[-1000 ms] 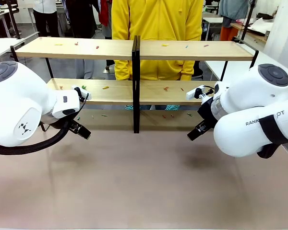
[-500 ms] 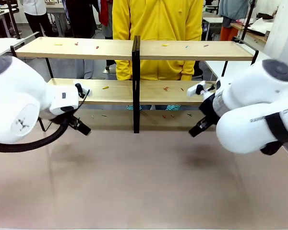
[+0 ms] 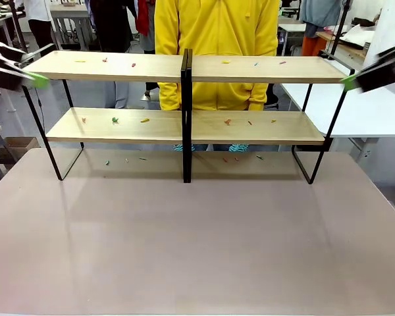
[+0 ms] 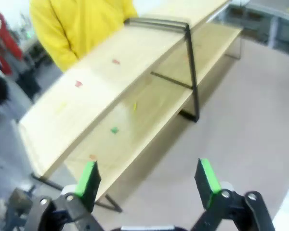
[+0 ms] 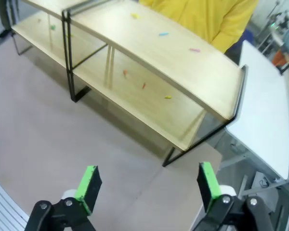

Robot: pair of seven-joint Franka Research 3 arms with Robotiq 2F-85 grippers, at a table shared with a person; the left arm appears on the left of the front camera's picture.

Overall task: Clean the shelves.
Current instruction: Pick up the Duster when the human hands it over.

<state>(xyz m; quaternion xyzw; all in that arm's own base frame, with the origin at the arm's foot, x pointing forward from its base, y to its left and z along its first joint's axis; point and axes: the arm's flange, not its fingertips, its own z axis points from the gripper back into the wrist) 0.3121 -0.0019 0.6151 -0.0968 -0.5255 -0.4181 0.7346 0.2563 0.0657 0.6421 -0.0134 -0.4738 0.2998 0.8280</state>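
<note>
Now L gripper (image 4: 147,175), R gripper (image 5: 147,180) open; shelves (image 3: 118,66) littered.

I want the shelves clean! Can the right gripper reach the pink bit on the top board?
Probably yes. The right gripper is open near the right end of the shelves, and the pink bit lies on their top board with nothing over it.

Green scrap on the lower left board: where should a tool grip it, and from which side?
Pinch across the green scrap itself, probably reaching in level from the robot's side: the top board overhangs it, blocking a straight-down approach.
</note>
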